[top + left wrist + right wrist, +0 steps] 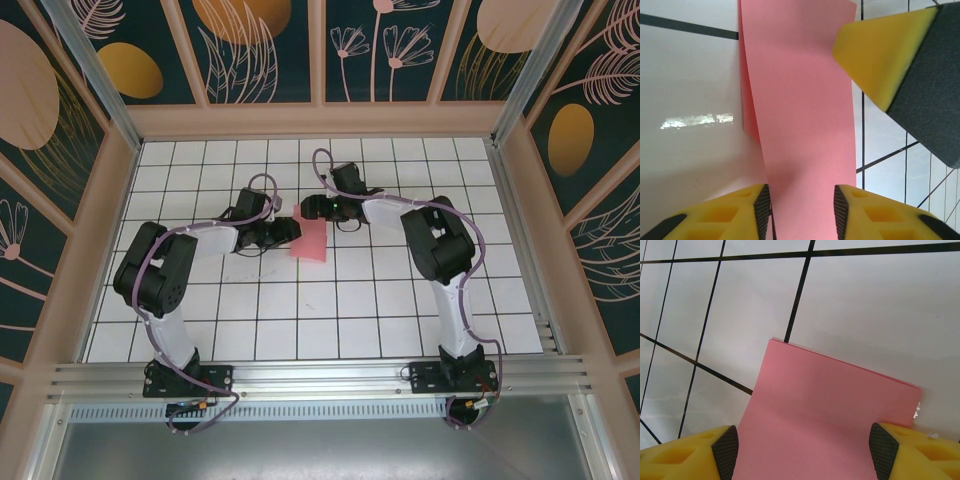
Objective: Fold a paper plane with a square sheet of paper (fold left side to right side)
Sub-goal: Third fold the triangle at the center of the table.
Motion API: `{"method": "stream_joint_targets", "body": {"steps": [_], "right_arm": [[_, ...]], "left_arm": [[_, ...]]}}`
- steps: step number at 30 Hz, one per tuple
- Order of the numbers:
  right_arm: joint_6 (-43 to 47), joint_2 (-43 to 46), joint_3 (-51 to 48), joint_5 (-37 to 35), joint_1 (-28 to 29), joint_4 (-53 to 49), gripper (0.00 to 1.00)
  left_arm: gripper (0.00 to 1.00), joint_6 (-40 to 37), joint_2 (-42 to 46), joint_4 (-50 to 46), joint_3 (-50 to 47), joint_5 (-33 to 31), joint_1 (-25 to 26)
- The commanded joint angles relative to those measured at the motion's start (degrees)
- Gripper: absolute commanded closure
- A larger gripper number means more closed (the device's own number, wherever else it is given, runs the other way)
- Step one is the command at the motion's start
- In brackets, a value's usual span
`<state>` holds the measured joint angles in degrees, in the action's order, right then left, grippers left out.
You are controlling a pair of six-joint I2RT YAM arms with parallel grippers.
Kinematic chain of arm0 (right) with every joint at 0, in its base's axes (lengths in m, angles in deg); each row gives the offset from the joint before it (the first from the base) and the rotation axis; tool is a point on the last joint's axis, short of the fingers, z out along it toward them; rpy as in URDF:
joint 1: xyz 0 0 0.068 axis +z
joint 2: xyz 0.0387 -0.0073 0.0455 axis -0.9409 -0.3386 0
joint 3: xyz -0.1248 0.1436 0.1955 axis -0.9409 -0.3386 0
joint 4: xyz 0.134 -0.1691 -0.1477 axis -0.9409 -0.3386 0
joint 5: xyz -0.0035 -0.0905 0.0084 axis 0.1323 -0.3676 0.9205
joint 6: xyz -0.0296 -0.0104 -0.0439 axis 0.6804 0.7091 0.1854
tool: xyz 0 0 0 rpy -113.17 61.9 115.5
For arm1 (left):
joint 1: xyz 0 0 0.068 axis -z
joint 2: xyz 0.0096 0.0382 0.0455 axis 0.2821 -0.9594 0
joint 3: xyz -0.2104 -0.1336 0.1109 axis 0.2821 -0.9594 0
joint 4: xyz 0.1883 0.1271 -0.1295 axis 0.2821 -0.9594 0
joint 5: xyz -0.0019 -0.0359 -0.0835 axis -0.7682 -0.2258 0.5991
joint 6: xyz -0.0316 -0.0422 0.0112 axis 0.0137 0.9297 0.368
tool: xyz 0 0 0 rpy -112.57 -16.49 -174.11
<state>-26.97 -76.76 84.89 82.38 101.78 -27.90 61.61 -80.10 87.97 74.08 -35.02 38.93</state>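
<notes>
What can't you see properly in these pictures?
- Top view: the pink paper is tiny and the left tool covers part of it, so its creases cannot be read.
- Left wrist view: the paper's near end runs off the bottom edge inside the left tool. I cannot tell whether it is pinched.
- Right wrist view: the bottom edge cuts off the paper's near side at the right tool.

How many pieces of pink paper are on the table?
1: the salmon-pink sheet of paper lies centrally, at the tips of the left gripper and right gripper; its doubled layers look like a fold, not a second sheet.
</notes>
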Motion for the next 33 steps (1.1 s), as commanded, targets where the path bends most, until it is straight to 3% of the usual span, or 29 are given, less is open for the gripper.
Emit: {"method": "stream_joint_targets", "body": {"steps": [1, 7, 21, 28, 33], "right_arm": [[-0.5, -0.3, -2.3, 1.9, 0.1, -3.5, 0.27], [-0.3, -0.1, -2.3, 1.9, 0.1, -3.1, 0.27], [4.0, 8.3, -6.8, 0.3, -2.3, 0.5, 0.20], [7.8, 21.6, -22.2, -3.4, -1.8, 10.1, 0.18], [13.6, 32.6, -36.5, -8.5, 4.8, 19.0, 0.12]], "left_arm": [[0.64, -0.2, 1.5, 0.3, -0.9, -0.5, 0.1], [0.78, 0.3, 1.3, 0.8, -1.2, -0.2, 0.2], [0.92, 1.5, 3.1, 1.9, -3.7, 0.2, 0.1], [0.94, 5.1, 4.2, 5.0, -5.2, 2.4, 0.1], [0.95, 7.6, 4.9, 7.0, -6.0, 4.5, 0.1]]}}
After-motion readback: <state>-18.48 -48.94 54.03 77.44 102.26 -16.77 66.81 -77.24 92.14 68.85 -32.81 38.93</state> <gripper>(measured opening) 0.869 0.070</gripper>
